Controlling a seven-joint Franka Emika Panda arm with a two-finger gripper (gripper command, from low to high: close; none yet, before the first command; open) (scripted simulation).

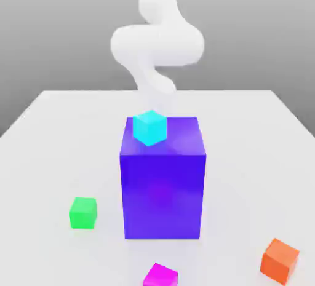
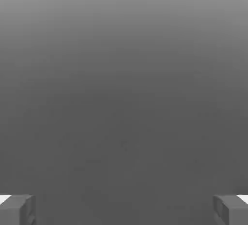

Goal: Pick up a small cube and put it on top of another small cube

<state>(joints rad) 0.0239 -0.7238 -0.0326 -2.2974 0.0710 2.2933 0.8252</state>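
Nothing done yet — the gripper [image 2: 124,209] hangs spread wide, holding nothing, while the magenta cube [image 1: 160,275] sits on the table [image 1: 55,137] in front of the blue block [image 1: 163,195] — grasp and stacking remain.

On a white tabletop [image 1: 55,125] stands a big glossy blue-violet block [image 1: 162,186] with a small cyan cube [image 1: 150,127] atop it, a green cube [image 1: 82,212], magenta-pink cube [image 1: 160,275] and orange cube [image 1: 280,261] around, white arm [image 1: 157,39] behind.
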